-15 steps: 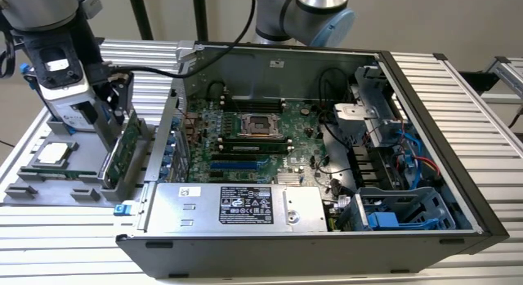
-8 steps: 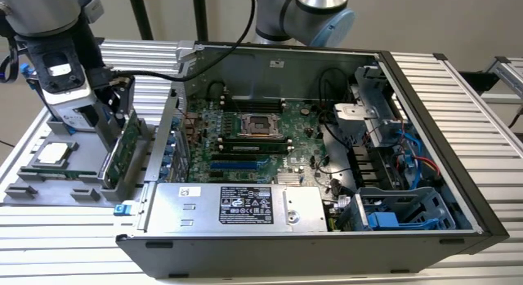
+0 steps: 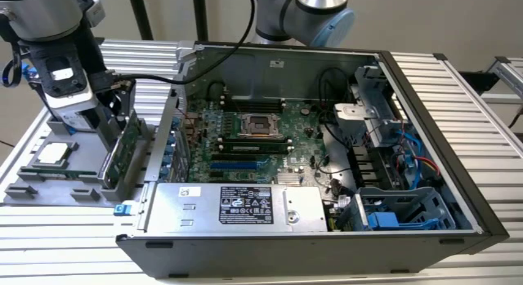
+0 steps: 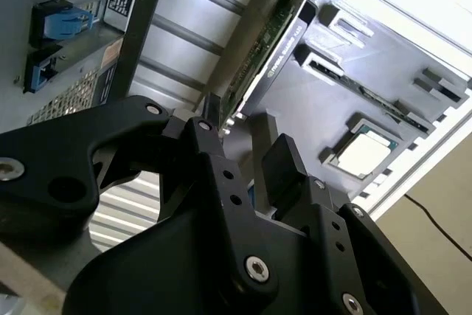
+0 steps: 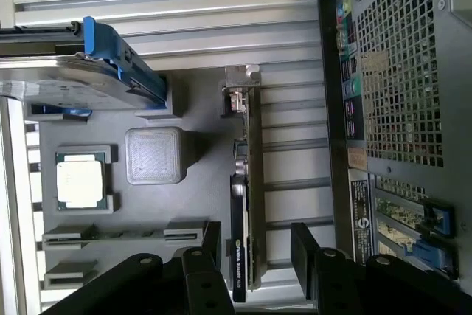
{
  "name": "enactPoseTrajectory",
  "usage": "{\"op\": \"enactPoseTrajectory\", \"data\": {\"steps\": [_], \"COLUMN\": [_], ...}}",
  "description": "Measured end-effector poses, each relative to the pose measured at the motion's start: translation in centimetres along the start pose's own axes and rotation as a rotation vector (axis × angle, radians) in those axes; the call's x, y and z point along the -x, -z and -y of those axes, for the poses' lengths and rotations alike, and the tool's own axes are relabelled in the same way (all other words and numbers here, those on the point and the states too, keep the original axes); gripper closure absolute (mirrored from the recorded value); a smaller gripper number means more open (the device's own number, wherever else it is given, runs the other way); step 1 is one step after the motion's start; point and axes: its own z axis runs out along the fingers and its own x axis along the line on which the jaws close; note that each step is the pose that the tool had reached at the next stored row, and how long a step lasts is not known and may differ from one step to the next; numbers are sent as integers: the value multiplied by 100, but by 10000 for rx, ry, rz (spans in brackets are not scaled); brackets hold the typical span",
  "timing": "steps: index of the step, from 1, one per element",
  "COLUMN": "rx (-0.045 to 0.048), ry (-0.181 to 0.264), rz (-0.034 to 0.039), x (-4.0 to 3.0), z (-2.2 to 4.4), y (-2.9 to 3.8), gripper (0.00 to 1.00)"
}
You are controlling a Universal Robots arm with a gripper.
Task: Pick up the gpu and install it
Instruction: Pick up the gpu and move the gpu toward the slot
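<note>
We saw a robotics lab: an open computer case [image 3: 286, 251] on a slatted metal bench [image 3: 482, 101], robot arm [image 3: 315, 15] behind.

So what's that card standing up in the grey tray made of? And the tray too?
The gpu looks like a green, slightly glossy circuit board with a black cover, probably matte plastic. Its end bracket shines silver, so it is likely bare metal. The tray looks like dull grey plastic, moulded or printed: it has no shine and blocky shapes.
</note>
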Motion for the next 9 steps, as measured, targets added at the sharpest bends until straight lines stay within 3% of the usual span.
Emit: {"op": "enactPoseTrajectory", "data": {"steps": [9], "rx": [1], "ry": [10], "rz": [-1], "x": [-2], "z": [4], "y": [-65], "gripper": [0]}}
